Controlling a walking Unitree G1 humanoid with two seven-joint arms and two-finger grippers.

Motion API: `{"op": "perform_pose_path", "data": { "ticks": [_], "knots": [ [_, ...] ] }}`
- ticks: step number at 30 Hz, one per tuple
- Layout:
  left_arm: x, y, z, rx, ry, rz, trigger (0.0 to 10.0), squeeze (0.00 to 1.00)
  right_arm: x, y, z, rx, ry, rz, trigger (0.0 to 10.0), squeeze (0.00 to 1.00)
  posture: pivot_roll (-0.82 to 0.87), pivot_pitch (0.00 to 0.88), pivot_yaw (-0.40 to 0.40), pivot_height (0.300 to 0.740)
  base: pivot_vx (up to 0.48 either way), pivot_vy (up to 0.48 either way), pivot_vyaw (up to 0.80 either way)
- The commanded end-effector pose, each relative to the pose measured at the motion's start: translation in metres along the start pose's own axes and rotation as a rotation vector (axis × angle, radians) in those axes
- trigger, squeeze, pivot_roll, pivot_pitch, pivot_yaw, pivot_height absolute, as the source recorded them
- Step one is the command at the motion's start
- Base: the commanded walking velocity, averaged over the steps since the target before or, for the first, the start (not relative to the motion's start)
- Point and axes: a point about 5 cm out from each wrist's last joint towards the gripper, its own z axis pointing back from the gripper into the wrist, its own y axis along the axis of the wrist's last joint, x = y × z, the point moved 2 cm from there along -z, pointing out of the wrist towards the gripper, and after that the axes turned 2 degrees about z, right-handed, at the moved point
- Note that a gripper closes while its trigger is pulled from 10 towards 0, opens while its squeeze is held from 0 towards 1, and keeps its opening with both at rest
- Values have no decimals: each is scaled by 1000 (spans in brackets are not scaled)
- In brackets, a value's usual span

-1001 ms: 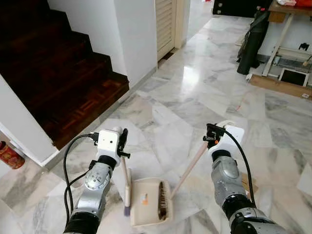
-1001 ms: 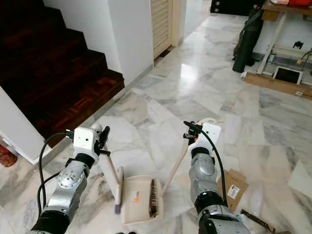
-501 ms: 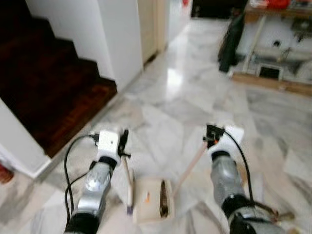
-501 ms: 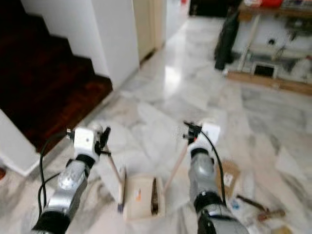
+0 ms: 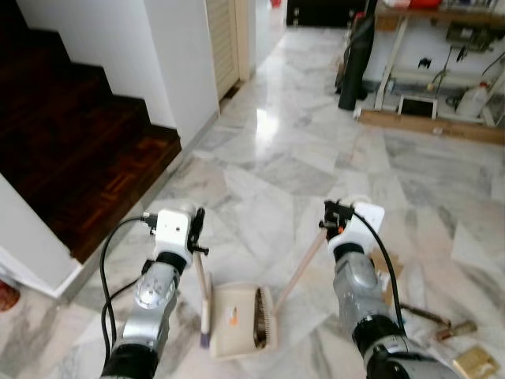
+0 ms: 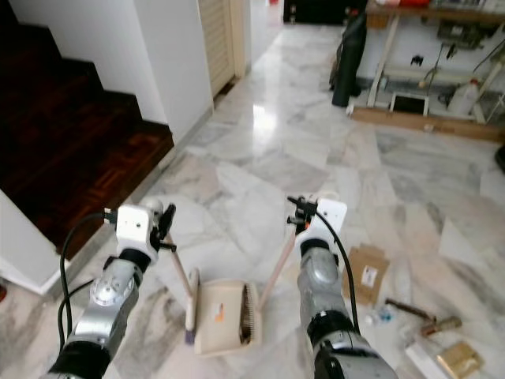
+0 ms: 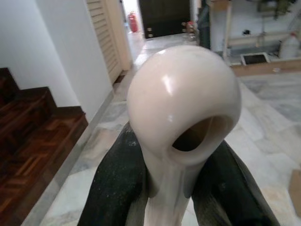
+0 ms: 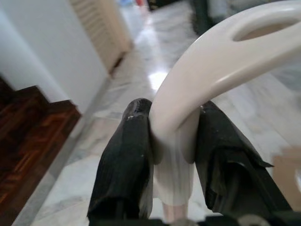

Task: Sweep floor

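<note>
Both fingers sets clamp handles: left broom, right dustpan.

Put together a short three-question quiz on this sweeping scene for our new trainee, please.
1. True or false: the left end effector is shut on the dustpan handle.
2. What does the right end effector hold: A) a mop, B) the dustpan handle, C) a bottle?
3. Where do the broom bristles sit relative to the dustpan?

Key: 1. False. 2. B. 3. At the left side of the dustpan's tray, outside it.
</note>
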Motion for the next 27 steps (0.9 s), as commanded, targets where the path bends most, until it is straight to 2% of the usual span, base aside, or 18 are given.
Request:
{"op": "perform_pose_path", "data": {
  "ticks": [1, 4, 12, 24, 27],
  "knots": [
    [-3, 8, -2, 36, 7, 7, 10000, 0, -8, 13, -6, 46, 18, -18, 10000, 0, -50, 0, 71, 740, 0, 289, 0],
    [-1, 9, -2, 42, 6, 15, 10000, 0, -16, 14, -6, 50, 38, -3, 10000, 0, -41, 0, 63, 740, 0, 298, 0],
    [-1, 9, -2, 40, 5, 13, 10000, 0, -18, 14, -6, 49, 46, -3, 10000, 0, -41, 0, 65, 740, 0, 303, 740],
    [-1, 10, -2, 37, -4, 14, 10000, 0, -19, 13, -6, 51, 45, -1, 10000, 0, -38, 0, 70, 740, 0, 300, 0],
    [-1, 10, -2, 38, -4, 12, 10000, 0, -20, 14, -6, 53, 48, 3, 10000, 0, -37, 0, 70, 740, 0, 301, 729]
  ]
}}
